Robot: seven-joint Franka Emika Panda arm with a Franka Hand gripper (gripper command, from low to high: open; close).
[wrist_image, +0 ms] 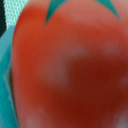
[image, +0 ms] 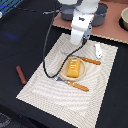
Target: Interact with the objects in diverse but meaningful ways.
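Observation:
A red tomato (wrist_image: pixel 70 70) with a green stalk crown fills the wrist view, very close to the camera, and a finger shows at the left edge there. In the exterior view the tomato is hidden. There my gripper (image: pixel 84 38) hangs over the far part of the striped placemat (image: pixel 45 85), and its jaws are too blurred to read. The orange-yellow ridged block (image: pixel 74 67) lies on a small plate (image: pixel 82 73) at the mat's middle. A white-and-blue piece (image: pixel 98 50) lies to the exterior view's right of the gripper. The dark brown sausage stick (image: pixel 21 75) rests on the black table, off the mat's left edge.
An orange-handled fork (image: pixel 75 84) lies in front of the plate and an orange-handled knife (image: pixel 91 61) behind it. A grey pot (image: pixel 99 13) and a pale bowl (image: pixel 124 19) stand at the back. A black cable (image: pixel 47 50) hangs from the arm over the mat.

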